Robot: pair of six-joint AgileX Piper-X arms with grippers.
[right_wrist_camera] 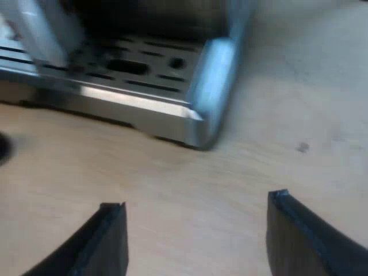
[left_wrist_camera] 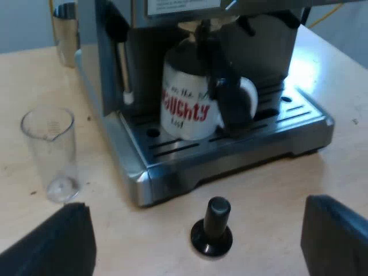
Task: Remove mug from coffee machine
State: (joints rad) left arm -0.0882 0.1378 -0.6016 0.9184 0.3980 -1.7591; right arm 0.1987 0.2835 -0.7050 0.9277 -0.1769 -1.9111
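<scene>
A white mug (left_wrist_camera: 187,106) with red lettering stands on the espresso machine's drip tray (left_wrist_camera: 172,167), under the spouts. A dark handle (left_wrist_camera: 227,95) reaches down from the machine's front and covers part of the mug's white handle (left_wrist_camera: 251,95). My left gripper (left_wrist_camera: 195,207) is open and hangs low over the table, short of the tray, with the black-knobbed tamper (left_wrist_camera: 212,227) between its fingers' line and the tray. My right gripper (right_wrist_camera: 196,201) is open over bare table near a corner of the drip tray (right_wrist_camera: 195,118). A blurred white shape (right_wrist_camera: 40,34) stands on that tray.
An empty measuring glass (left_wrist_camera: 50,152) stands on the table beside the machine. A metal jug (left_wrist_camera: 66,29) sits farther back, by the machine's side. The wooden table (right_wrist_camera: 287,115) lies open beyond the tray's corner.
</scene>
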